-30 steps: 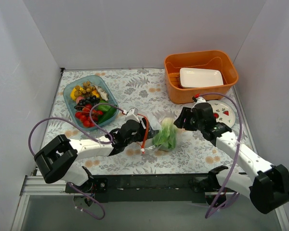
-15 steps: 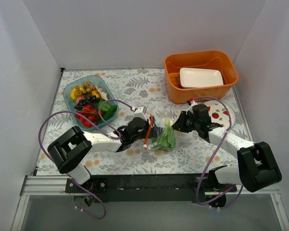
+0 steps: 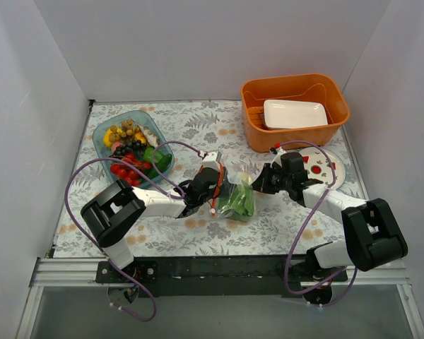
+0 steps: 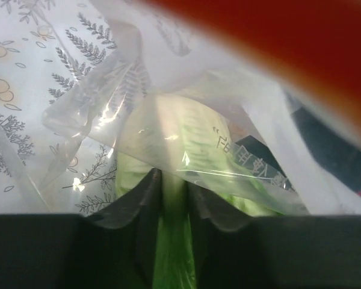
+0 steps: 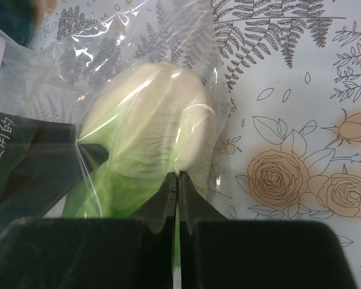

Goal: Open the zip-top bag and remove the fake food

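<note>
The zip-top bag [image 3: 234,200] lies crumpled mid-table, its red-orange zip strip [image 3: 216,189] on its left side. Inside it shows fake food, a light-green lettuce [image 3: 242,198]. My left gripper [image 3: 210,188] sits at the bag's left edge by the strip. In the left wrist view its gripper [image 4: 174,177] has its jaws nearly together, pinching bag [image 4: 96,102] film with the lettuce [image 4: 168,126] just beyond. My right gripper [image 3: 258,185] is at the bag's right side. In the right wrist view the gripper [image 5: 178,176] is shut on a fold of the bag [image 5: 144,54] against the lettuce [image 5: 144,120].
A clear blue tray [image 3: 97,143] of mixed toy foods stands at the back left. An orange basket [image 3: 290,140] holding a white dish [image 3: 295,113] is at the back right. A round plate with red prints [image 3: 333,168] lies behind my right arm.
Both arms have moved in onto the bag from either side. Both grippers have gone from open to closed on its plastic, and the bag has bunched a little.
</note>
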`<state>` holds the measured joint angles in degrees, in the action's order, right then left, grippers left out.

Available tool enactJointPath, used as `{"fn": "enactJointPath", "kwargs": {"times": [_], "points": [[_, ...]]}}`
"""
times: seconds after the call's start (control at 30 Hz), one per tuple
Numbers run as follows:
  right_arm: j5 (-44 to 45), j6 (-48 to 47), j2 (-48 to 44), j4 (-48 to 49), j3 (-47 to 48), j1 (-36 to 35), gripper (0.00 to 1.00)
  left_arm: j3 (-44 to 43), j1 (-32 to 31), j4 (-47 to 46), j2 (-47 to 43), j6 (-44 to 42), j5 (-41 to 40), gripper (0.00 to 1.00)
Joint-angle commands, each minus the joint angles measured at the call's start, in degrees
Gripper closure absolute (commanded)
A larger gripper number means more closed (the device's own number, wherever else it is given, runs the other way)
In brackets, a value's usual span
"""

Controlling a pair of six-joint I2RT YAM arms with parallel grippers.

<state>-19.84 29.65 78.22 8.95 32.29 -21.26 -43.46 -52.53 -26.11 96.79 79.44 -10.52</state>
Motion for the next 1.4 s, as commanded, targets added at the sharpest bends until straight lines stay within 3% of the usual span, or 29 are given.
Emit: {"fn": "enactJointPath", "kwargs": {"times": [0.0,0.2,0.4,0.5,0.63,0.73,1.07,1.37], "points": [[3.47,-1.26,-0.78,-5.33,2.33,-0.54,0.99,-0.40,-0.02,0.70,-1.69,-0.34,-1.69,0.85],[11.31,0.15,-4.03,-7.81,2.69,-0.10,0.99,2.59,0.06,3.51,-7.84,0.80,-1.61,0.97],[12.54,0.76,-4.56,-8.42,3.30,0.07,0.98,6.46,0.06,3.96,-13.47,1.86,-1.25,1.00],[10.35,0.41,-4.56,-7.46,3.30,-0.01,0.87,7.42,-0.02,4.13,-14.96,1.77,-0.38,1.00],[6.04,-0.12,-5.70,-4.04,2.43,-0.01,0.61,8.66,-0.03,2.82,-15.85,0.46,2.25,1.00],[4.46,-0.47,-6.41,-1.83,2.68,-0.01,0.52,9.62,0.06,1.59,-16.63,-1.03,3.75,1.00],[-0.20,2.08,-5.27,4.31,0.41,-0.01,0.44,10.50,0.06,-2.37,-17.78,-7.28,13.15,1.00],[4.89,3.84,-6.58,3.79,-0.74,-0.01,0.36,9.54,0.06,-0.35,-16.82,-10.09,18.61,1.00]]}}
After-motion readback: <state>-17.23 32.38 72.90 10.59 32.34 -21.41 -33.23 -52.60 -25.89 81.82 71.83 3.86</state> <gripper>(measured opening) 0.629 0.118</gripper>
